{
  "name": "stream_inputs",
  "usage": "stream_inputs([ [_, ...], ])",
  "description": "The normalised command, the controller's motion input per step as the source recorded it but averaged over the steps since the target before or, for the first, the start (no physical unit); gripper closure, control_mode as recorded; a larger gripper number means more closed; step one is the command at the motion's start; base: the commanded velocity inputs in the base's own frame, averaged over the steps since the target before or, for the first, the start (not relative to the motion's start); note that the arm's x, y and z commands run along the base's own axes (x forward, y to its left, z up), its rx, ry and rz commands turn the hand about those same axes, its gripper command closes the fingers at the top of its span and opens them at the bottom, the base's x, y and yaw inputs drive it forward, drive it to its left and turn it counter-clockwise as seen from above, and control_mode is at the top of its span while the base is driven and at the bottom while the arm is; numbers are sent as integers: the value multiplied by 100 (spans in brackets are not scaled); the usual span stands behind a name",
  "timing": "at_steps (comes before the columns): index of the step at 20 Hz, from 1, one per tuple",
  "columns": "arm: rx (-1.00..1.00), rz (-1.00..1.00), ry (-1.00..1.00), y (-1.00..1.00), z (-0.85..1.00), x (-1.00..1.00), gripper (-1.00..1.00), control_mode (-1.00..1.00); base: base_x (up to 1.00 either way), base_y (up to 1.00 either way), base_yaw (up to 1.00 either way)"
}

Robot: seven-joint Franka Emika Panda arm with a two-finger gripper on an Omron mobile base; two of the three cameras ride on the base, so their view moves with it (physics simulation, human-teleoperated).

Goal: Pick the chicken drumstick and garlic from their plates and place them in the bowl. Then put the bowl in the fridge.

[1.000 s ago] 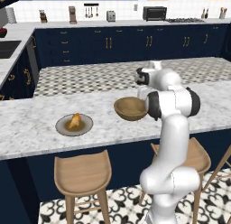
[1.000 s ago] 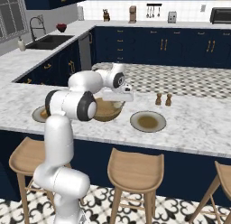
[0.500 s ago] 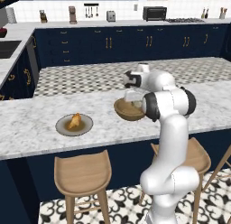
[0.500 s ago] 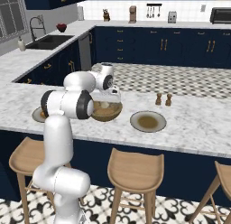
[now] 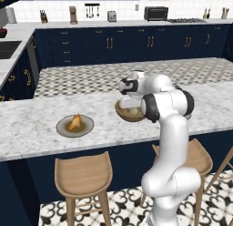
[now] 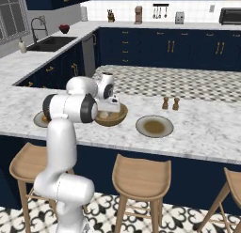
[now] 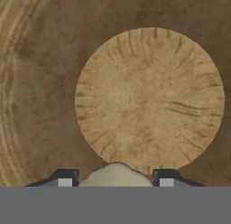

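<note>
Hand view: garlic [image 7: 116, 175] sits between the two finger tips [image 7: 64, 179], over the wooden bowl [image 7: 40, 83] floor.
Gripper [image 7: 115, 181] is pinching the garlic, low inside the bowl; chicken drumstick [image 5: 75, 122] lies on its plate [image 5: 87, 128], well apart.

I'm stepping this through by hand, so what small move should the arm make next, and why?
Probably open the claw and let go of the garlic. The hand view looks straight down into the wooden bowl, with the pale garlic sitting between the two fingertips above the bowl's bottom. The drumstick is still on its plate.
</note>
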Motion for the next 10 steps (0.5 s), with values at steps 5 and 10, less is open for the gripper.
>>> stream_inputs([
  [5, 0, 0, 0, 1, -7, -3, -100, -100, 0, 0, 0],
  [10, 0, 2, -1, 0, 36, -20, -100, -100, 0, 0, 0],
])
